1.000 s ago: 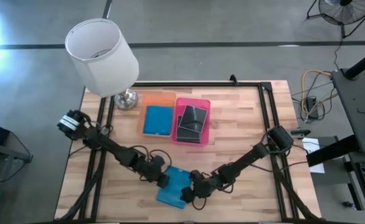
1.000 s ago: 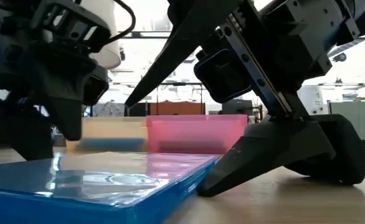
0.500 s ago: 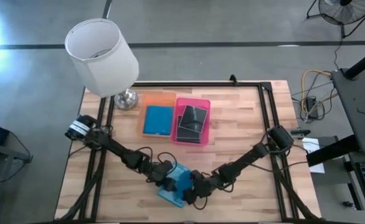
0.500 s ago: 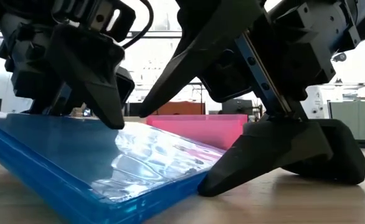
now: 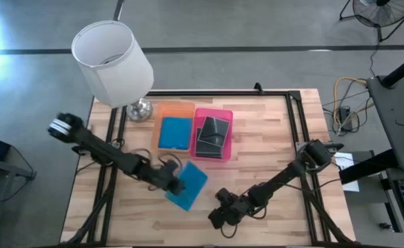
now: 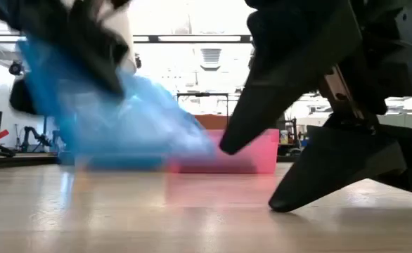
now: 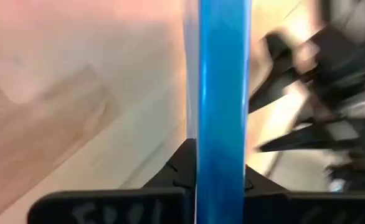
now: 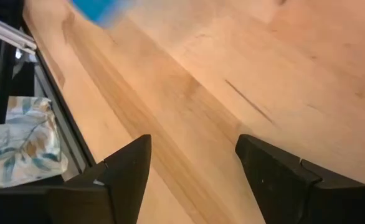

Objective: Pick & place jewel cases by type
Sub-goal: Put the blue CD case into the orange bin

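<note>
1. Underneath everything, the wooden worktop [image 5: 257, 158] sits in a black frame on a grey concrete floor; a white lamp [image 5: 112, 62] stands at its far left corner, and a fan [image 5: 380, 12] is off past the far right.
2. Both arms reach in from the side edges toward the near middle.
3. Near the far edge, the orange tray [image 5: 174, 110] and the pink tray [image 5: 214, 115] stand side by side, touching.
4. Inside the orange tray lies 1 blue case [image 5: 174, 133]; inside the pink tray lie dark cases [image 5: 212, 134], at least 2, overlapping.
5. Clamped in the left gripper [image 5: 172, 183] is another blue jewel case [image 5: 188, 184], tilted and lifted off the wood in front of the orange tray.
6. Edge-on in the left wrist view, that case [image 7: 223, 93] runs straight up between the dark fingers [image 7: 176, 177], which press on it; the high view shows its flat face instead.
7. Low against the near edge, the right gripper [image 5: 219, 218] holds nothing; its wrist view shows the 2 fingers [image 8: 129, 165] spread apart over bare wood.
8. From table height, the lifted case [image 6: 121, 119] is a blue blur in front of the pink tray [image 6: 252, 151].
</note>
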